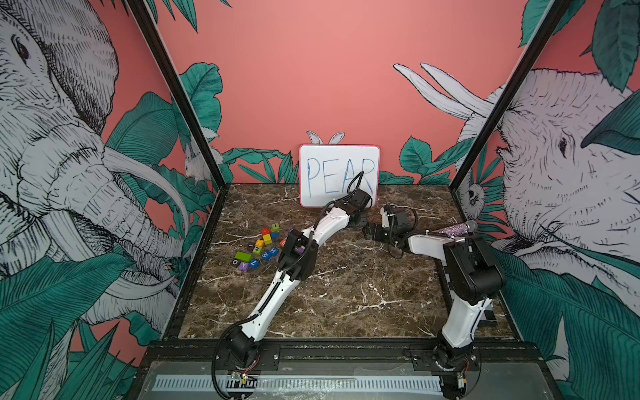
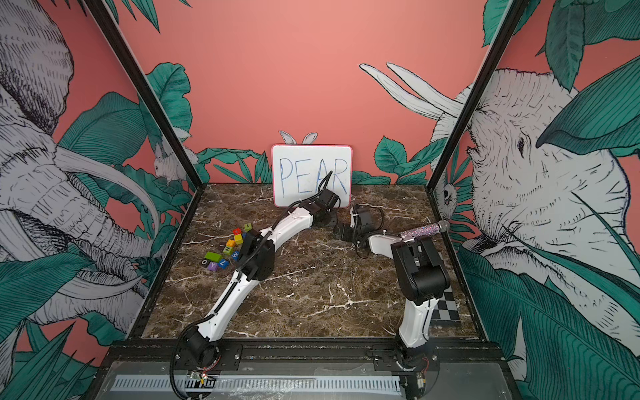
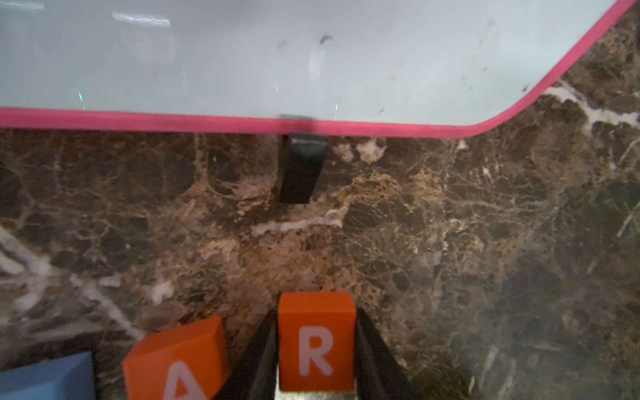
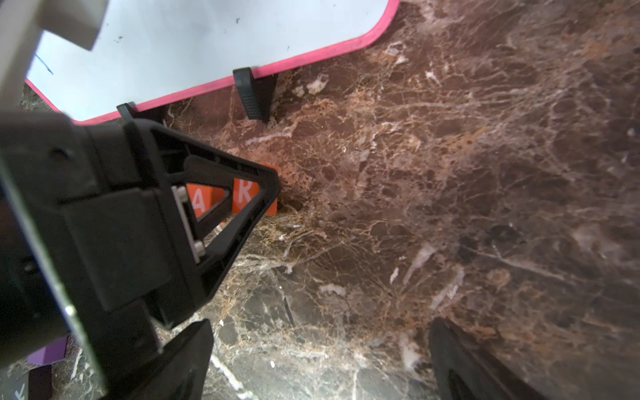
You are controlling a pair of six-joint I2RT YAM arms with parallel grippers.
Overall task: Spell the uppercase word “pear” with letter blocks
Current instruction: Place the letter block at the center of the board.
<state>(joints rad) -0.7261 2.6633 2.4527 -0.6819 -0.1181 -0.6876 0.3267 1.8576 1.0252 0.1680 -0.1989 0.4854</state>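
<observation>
In the left wrist view an orange-red R block (image 3: 317,343) rests on the marble between the two black fingers of my left gripper (image 3: 317,311), which press on its sides. Beside it sit an orange-red A block (image 3: 176,360) and the corner of a blue block (image 3: 48,377), in a row before the whiteboard (image 3: 311,62). The right wrist view shows the R block (image 4: 242,197) and A block (image 4: 199,202) through the left gripper's frame. My right gripper (image 4: 320,325) hangs open over bare marble close by. In both top views the left arm hides these blocks.
A heap of other coloured cubes (image 1: 263,249) lies at the left of the marble table (image 1: 346,294). The whiteboard (image 1: 339,173) stands on black feet (image 3: 303,169) at the back wall. A glittery microphone (image 1: 453,228) and a checkered board (image 2: 446,308) lie at the right.
</observation>
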